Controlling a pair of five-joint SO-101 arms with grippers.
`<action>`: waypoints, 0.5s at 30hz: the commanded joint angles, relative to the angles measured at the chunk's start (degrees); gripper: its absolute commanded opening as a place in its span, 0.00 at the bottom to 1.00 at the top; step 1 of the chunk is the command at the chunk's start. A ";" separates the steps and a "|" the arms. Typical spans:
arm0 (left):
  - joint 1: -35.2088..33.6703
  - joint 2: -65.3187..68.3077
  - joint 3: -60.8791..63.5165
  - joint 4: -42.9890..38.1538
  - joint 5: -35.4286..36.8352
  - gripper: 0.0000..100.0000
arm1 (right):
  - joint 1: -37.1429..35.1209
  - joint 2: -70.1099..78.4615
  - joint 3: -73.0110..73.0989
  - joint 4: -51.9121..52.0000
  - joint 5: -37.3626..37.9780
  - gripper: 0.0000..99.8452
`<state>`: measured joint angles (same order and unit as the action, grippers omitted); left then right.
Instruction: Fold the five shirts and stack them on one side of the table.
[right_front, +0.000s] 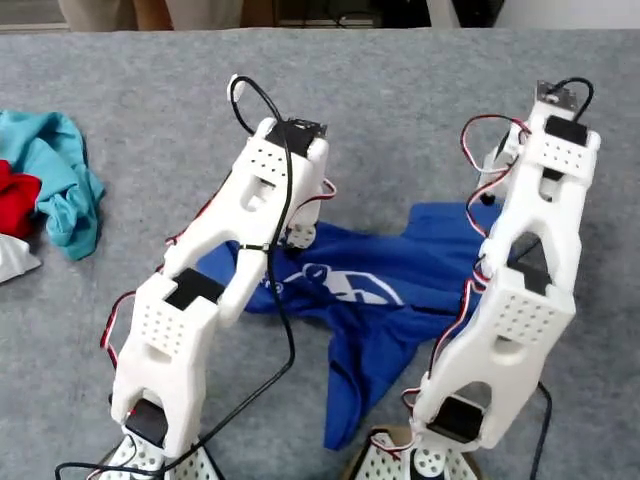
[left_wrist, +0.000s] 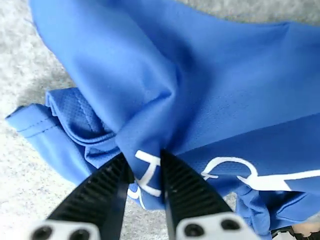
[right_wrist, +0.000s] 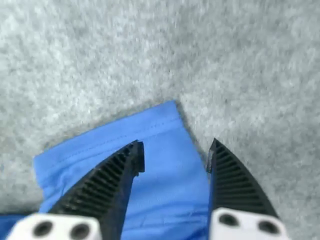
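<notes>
White arms (right_front: 250, 230) hid parts of the blue printed fabric shirt (right_front: 375, 300); the left tool (left_wrist: 145, 160) pinched its fold, and the right tool (right_wrist: 176, 145) was spread over its corner.

Open grey surface (right_front: 400, 90) runs along the far side, and also between the left arm (right_front: 230, 250) and a clothes pile (right_front: 50, 190) at the left edge. The blue shirt (right_front: 380, 310) fills the middle, under both arms. The right arm (right_front: 530, 270) stands over a sleeve; open surface lies beyond it.
</notes>
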<state>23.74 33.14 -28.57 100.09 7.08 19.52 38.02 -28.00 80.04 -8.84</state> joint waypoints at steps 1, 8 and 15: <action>0.09 -3.91 0.09 0.70 -0.26 0.02 | -0.92 2.95 -5.41 0.53 0.00 0.22; -0.09 -3.91 0.09 0.70 -0.26 0.02 | -0.48 15.87 -13.23 1.41 0.00 0.22; -0.18 -3.82 0.09 0.70 -0.26 0.02 | -0.48 23.25 -24.48 10.37 0.00 0.21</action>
<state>23.74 33.14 -28.57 100.09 7.08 19.52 58.24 -48.75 87.43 -8.84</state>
